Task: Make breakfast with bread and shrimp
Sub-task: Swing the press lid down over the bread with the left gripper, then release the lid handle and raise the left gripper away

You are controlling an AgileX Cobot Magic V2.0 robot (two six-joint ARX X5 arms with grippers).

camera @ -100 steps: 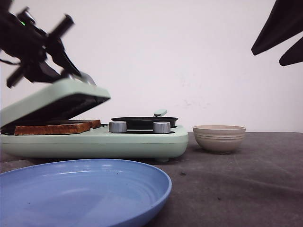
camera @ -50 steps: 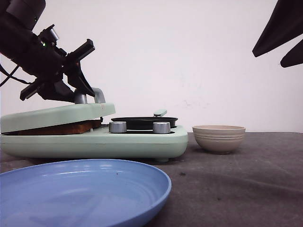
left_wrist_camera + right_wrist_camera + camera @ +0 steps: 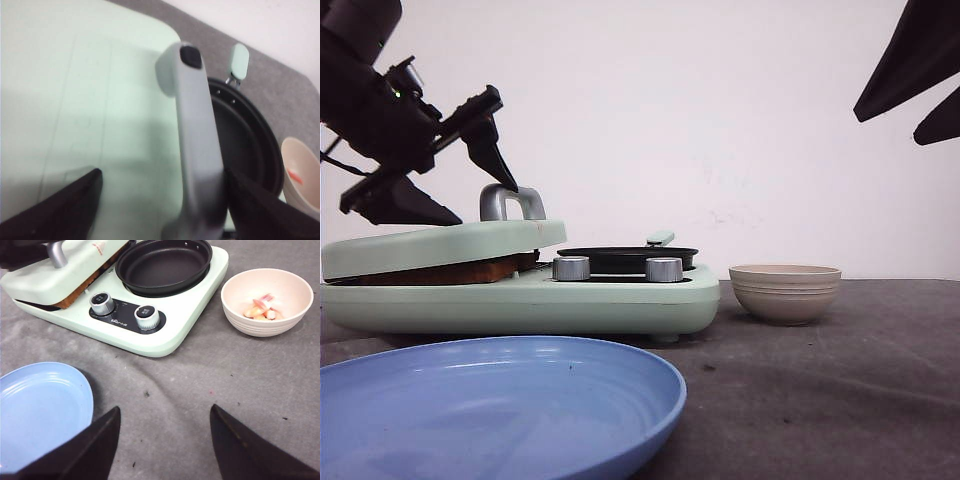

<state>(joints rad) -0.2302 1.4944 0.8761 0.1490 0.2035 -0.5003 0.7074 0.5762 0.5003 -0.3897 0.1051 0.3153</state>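
The bread sits inside the mint-green breakfast maker (image 3: 620, 300); only its brown crust edge (image 3: 450, 272) shows under the lowered lid (image 3: 440, 245), and in the right wrist view too (image 3: 80, 290). My left gripper (image 3: 488, 205) is open, its fingers straddling the lid's silver handle (image 3: 512, 200), which lies close to one finger (image 3: 250, 205) in the left wrist view (image 3: 197, 130). Shrimp pieces (image 3: 260, 307) lie in a beige bowl (image 3: 267, 322) right of the appliance. My right gripper (image 3: 165, 410) is open and empty, high over the grey table.
A black round pan (image 3: 162, 262) sits on the appliance's right half behind two silver knobs (image 3: 147, 316). A large blue plate (image 3: 490, 410) lies at the front left. The beige bowl (image 3: 785, 292) stands right of the appliance.
The lid has come down from half open to resting on the bread. My left gripper has let go of the handle and opened. The right arm has not moved.
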